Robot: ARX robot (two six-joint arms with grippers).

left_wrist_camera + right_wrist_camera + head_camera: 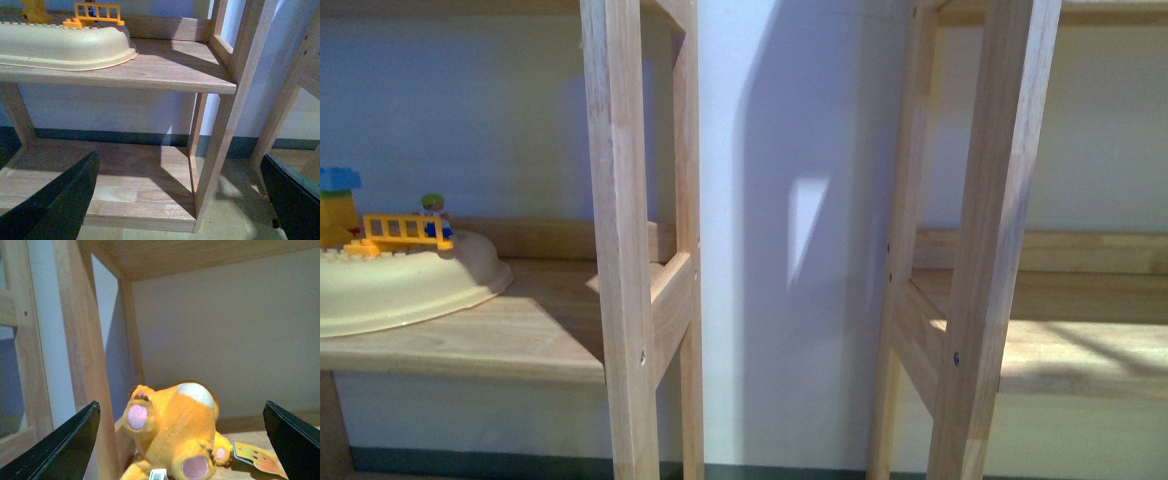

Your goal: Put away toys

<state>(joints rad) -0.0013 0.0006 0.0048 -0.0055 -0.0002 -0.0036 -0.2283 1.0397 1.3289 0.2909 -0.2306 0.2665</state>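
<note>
Right fingers spread wide, plush toy between, untouched

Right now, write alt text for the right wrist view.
An orange-yellow plush toy with pink paw pads lies tumbled on a wooden shelf against a pale wall, a colourful card tag beside it. The right tool is open, its dark fingers framing the toy without touching it.

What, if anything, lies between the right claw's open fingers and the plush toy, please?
Nothing: in the right wrist view the right claw is open, and the plush toy lies on the wooden shelf with only bare air before it.
</note>
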